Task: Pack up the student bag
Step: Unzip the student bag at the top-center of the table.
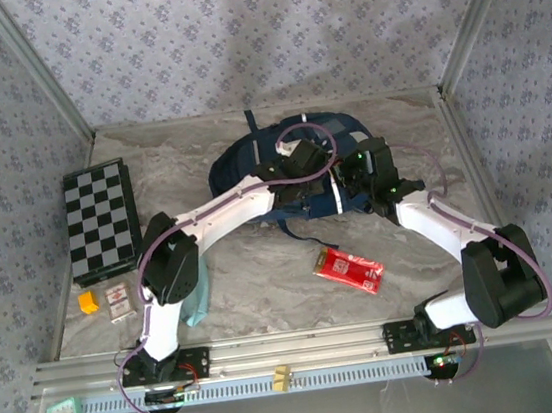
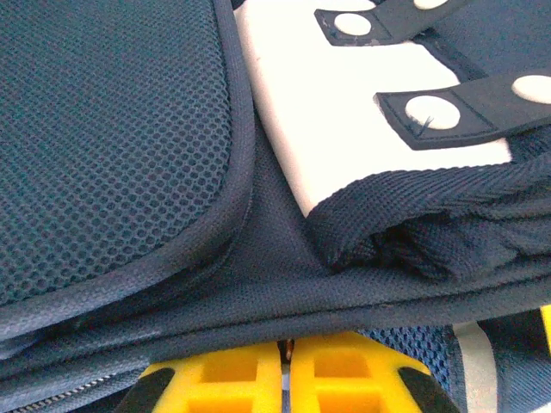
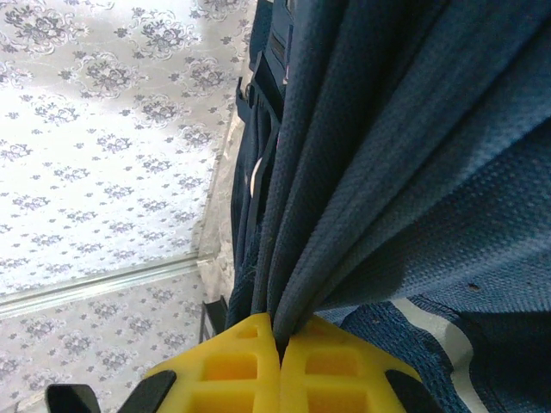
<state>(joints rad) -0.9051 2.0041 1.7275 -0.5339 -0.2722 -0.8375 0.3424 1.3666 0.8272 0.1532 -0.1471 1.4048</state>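
Student bag (image 1: 241,165) sits far-middle on the counter (image 1: 265,278), long side running left to right. Right fingers (image 3: 232,370) are clamped on a fold of it, and left fingers (image 2: 232,379) look pinched together on its edge seam.

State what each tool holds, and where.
Right tool pinches a fabric fold of the student bag. Left tool shut at a bag seam; hold unclear.

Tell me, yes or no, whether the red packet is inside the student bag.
No, the red packet lies flat on the table, apart from the student bag.
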